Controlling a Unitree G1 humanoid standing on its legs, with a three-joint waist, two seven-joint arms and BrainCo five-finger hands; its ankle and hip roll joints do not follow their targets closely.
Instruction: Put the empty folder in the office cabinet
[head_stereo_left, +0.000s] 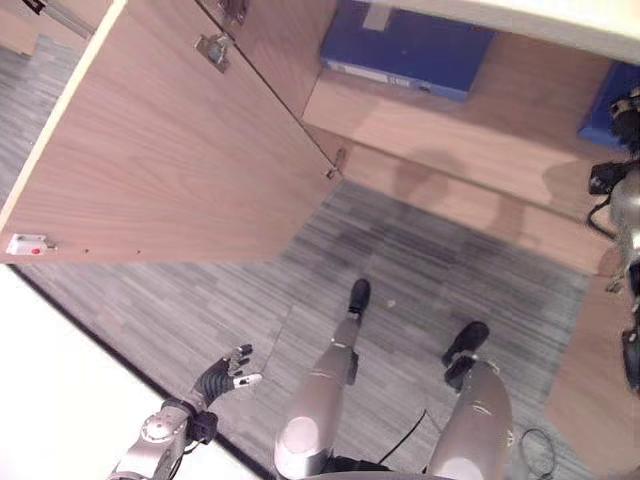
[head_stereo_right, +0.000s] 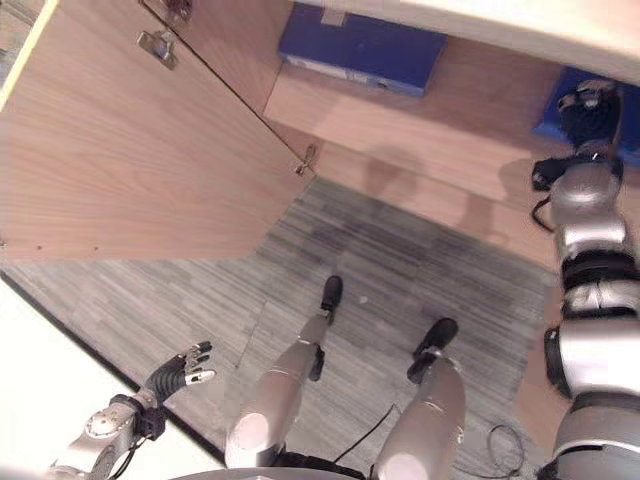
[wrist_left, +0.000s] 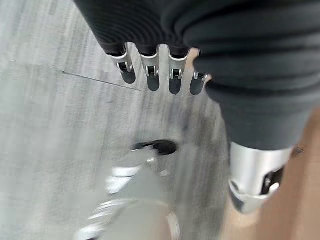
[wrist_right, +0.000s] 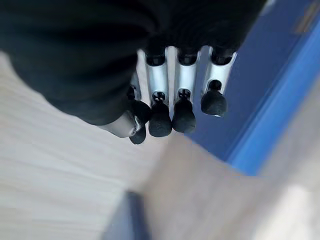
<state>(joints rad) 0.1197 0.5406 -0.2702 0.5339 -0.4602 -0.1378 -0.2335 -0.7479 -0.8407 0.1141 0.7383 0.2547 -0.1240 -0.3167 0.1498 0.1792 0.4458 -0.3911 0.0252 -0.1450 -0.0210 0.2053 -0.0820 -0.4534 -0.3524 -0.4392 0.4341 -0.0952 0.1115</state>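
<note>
Grey striped carpet floor (head_stereo_left: 420, 270), white surface (head_stereo_left: 60, 400) along its near-left edge.

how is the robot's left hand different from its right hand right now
The left hand hangs low over the grey carpet, while the right hand reaches up into the wooden cabinet. The left hand is near nothing, while the right hand is at a blue folder on the shelf. The left hand's fingers are spread and the right hand's are closed, both gripping nothing.
</note>
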